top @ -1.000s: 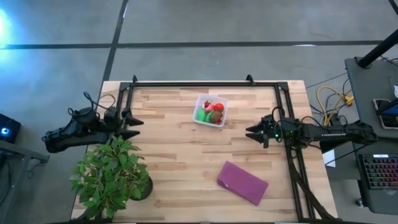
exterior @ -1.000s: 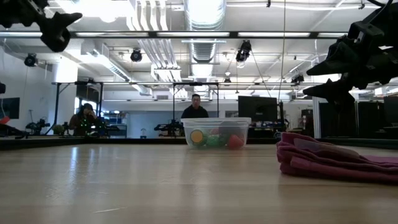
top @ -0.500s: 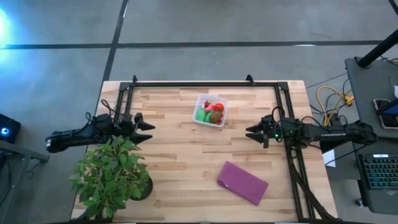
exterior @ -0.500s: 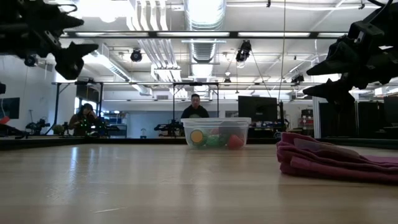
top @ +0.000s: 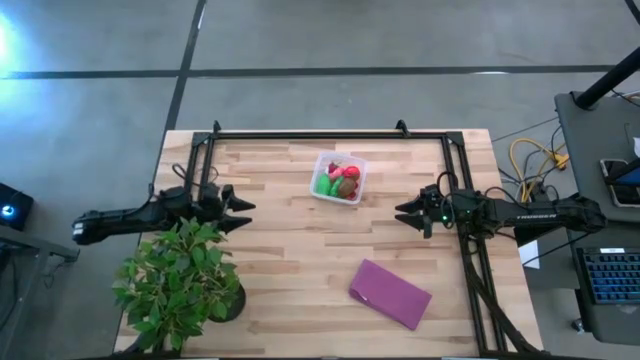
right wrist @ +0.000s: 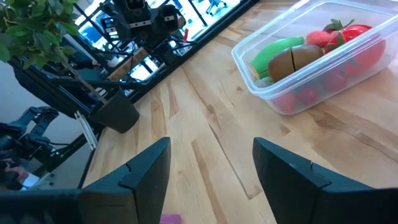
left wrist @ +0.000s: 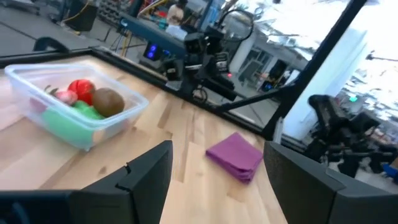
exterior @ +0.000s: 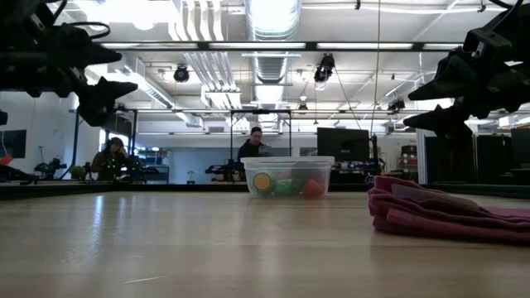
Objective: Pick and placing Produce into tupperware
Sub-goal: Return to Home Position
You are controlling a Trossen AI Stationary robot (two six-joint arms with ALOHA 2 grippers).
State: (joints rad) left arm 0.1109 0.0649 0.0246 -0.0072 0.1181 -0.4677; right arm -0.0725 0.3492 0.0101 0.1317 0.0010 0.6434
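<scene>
Produce (top: 338, 181) lay piled in the clear tub (exterior: 288, 165), which stood toward the back middle of the wooden table (top: 290, 262), between the two grippers and touched by neither. The left gripper (top: 243, 214) hung over the table's left side just beside the potted plant (top: 178, 283), its fingers spread wide and empty, well apart from the tub. The right gripper (top: 401, 214) hung nearer the tub, likewise wide and empty. A purple cloth (top: 390, 293) lay toward the front right.
</scene>
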